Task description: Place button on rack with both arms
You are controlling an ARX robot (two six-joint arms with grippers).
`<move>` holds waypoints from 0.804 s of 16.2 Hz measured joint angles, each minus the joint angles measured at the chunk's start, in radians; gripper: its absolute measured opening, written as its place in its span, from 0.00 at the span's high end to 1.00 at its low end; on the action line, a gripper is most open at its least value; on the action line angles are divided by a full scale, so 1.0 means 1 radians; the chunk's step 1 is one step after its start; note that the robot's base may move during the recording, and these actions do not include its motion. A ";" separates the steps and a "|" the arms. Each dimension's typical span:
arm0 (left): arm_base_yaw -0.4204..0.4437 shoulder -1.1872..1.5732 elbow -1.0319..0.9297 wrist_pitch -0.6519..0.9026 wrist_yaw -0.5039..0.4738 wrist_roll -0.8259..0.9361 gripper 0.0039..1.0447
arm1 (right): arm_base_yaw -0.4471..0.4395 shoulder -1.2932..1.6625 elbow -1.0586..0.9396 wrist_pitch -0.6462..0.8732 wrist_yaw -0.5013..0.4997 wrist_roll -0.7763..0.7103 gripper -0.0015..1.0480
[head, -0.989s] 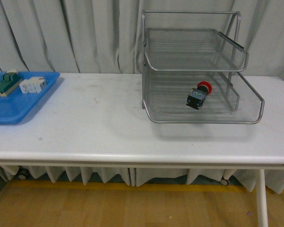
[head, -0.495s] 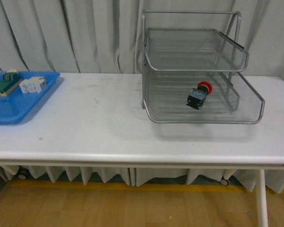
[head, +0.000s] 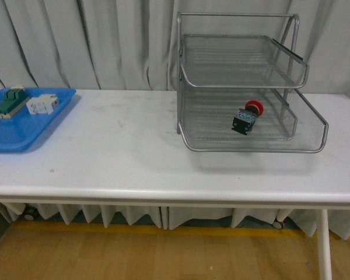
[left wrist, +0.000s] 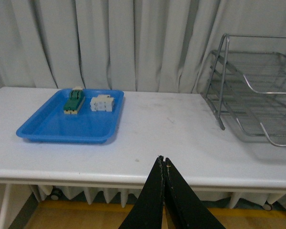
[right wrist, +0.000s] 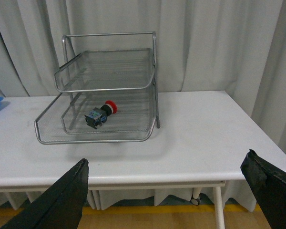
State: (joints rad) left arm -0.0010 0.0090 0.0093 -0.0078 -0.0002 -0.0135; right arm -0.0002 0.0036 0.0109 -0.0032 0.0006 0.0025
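Button [head: 245,118] unmoved in rack [head: 251,150]; left hand [left wrist: 164,160] closed, right hand [right wrist: 167,160] wide.

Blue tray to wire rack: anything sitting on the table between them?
Nothing. Between the blue tray and the rack there is only bare white table; the front view and the left wrist view both show it.

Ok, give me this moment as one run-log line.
button: lying in rack, below top tier | left gripper: shut, empty | right gripper: open, empty, clear of rack
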 joint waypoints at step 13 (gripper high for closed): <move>0.000 0.000 0.000 0.005 0.000 0.002 0.06 | -0.122 0.744 0.257 0.631 -0.333 0.293 0.06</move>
State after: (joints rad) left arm -0.0010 0.0090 0.0093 -0.0032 -0.0002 -0.0113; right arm -0.1226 0.7479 0.2676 0.6273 -0.3328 0.2951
